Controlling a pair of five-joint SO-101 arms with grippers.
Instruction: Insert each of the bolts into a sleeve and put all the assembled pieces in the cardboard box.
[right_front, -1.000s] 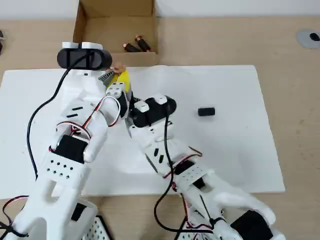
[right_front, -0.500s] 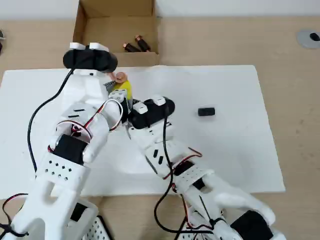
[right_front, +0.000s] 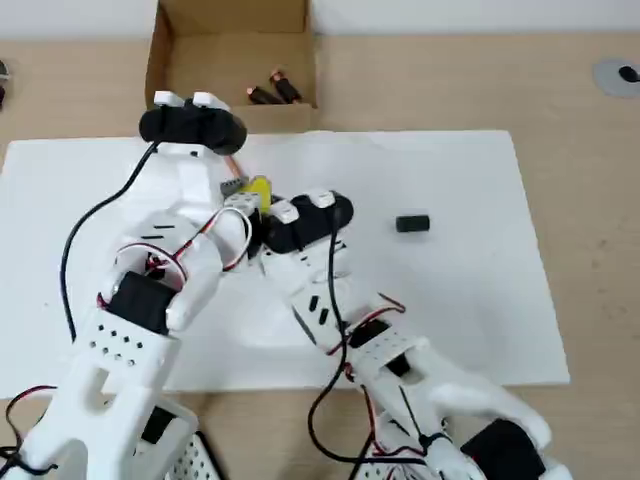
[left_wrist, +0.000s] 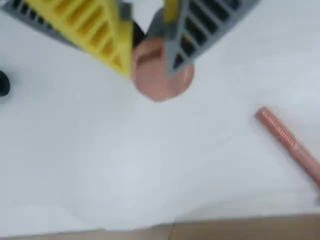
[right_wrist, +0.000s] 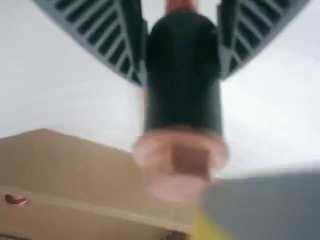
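Note:
My right gripper (right_wrist: 181, 70) is shut on a black sleeve (right_wrist: 182, 75) with a copper bolt head (right_wrist: 180, 160) at its end. My left gripper (left_wrist: 150, 60), with one yellow and one grey finger, is shut on that same bolt head (left_wrist: 161, 75). In the high view the two grippers meet tip to tip, left (right_front: 255, 192) against right (right_front: 264, 213), just in front of the cardboard box (right_front: 160, 60). Two assembled pieces (right_front: 272, 90) lie in the box. A loose copper bolt (left_wrist: 287, 142) lies on the white sheet. A spare black sleeve (right_front: 412, 223) lies to the right.
A white sheet (right_front: 450, 300) covers the wooden table; its right half holds just the spare sleeve. The box's front wall (right_wrist: 50, 175) stands close beyond the held piece. Both arms crowd the sheet's middle and left.
My left gripper has moved down and right, away from the box front, carrying the bolt toward my right gripper, and now meets it. The right arm has hardly moved.

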